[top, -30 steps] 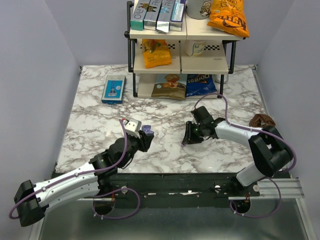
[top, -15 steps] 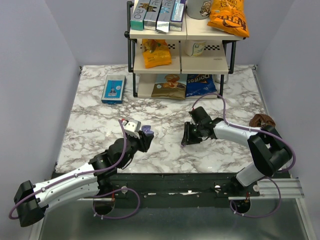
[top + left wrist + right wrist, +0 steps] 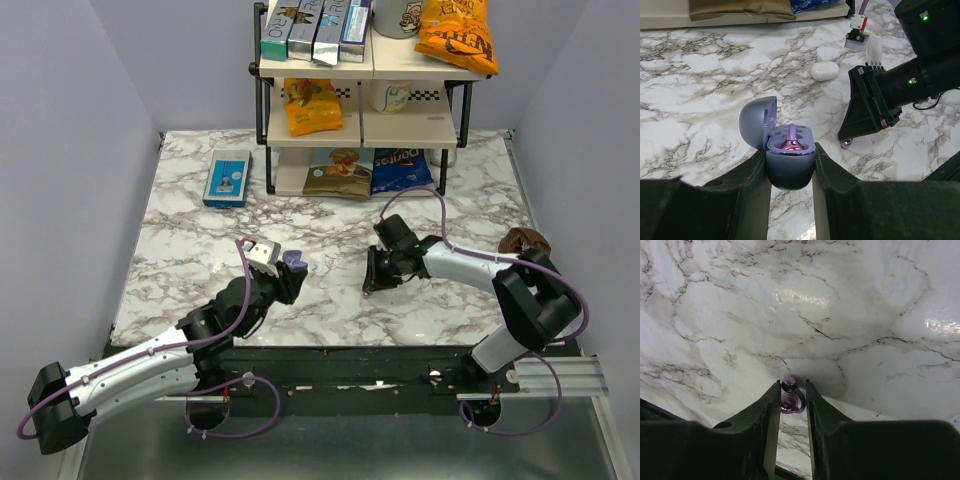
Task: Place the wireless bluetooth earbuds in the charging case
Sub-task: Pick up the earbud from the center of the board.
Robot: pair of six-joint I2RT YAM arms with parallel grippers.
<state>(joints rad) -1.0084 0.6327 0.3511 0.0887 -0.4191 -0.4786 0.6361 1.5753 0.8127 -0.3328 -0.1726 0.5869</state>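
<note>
— Which step is this?

— Fetching the second earbud, I'd judge. The right gripper (image 3: pixel 792 385) has its fingers closing around the earbud (image 3: pixel 790 396), which sits at their very tips, down at the table (image 3: pixel 200 250).

— And the case?

— The case (image 3: pixel 789 172) is clamped in the left gripper (image 3: pixel 789 154), its lid (image 3: pixel 757 120) swung open to the far side of the fingers. One well looks filled with something pink, and the other seems free.

— Next move?

— Lift, carry the earbud over to the left fingers, line it up above the free well, then release. It's a small target, so alignment matters.

— The surroundings?

— Glossy veined marble, likely slippery. Beyond the left fingers lies a white pebble-shaped thing (image 3: pixel 824 70). Further off stand a snack shelf (image 3: pixel 360 100) and a blue box (image 3: pixel 227 177), with lilac walls (image 3: pixel 60 150) around.
</note>
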